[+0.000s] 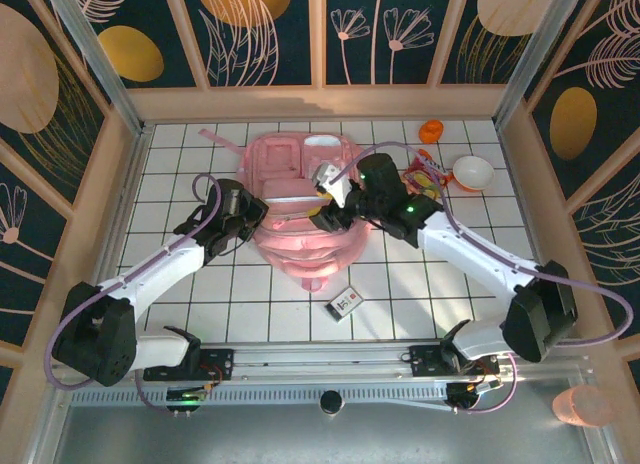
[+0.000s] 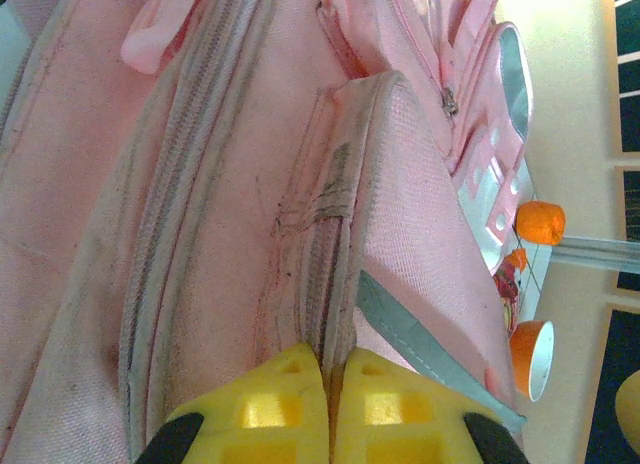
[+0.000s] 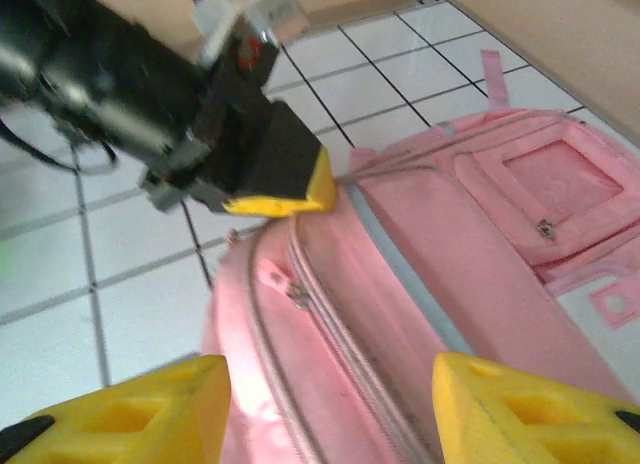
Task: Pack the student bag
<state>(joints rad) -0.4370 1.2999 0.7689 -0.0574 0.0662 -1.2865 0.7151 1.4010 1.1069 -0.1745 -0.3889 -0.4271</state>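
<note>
The student bag (image 1: 292,166) lies flat in the middle of the tabletop (image 1: 180,284), its long axis running from the top of the overhead frame down toward my bases, so it sits between my two arms. My left gripper (image 2: 325,409) is squeezed fully together on a seam at the bag's left edge. In the left wrist view a ridge of pink fabric runs straight into the slit between the yellow fingers, so I judge that side pinned or lifted for me. My right gripper (image 3: 330,414) stands wide with nothing between its fingers. In the right wrist view it hangs just above the bag's lower part, apart from the fabric. The relation that matters is this: the zip track (image 3: 340,344) runs from between my right fingers away toward the upper left of that frame, along the bag's length. My right fingers therefore straddle it crosswise. The right gripper is the free one, and the things that look meant for packing, a colourful packet (image 1: 424,177) and an orange-rimmed bowl (image 1: 473,172), lie on its side, just off the bag's upper right. A small card box (image 1: 345,302) lies below the bag, nearer my bases.
</note>
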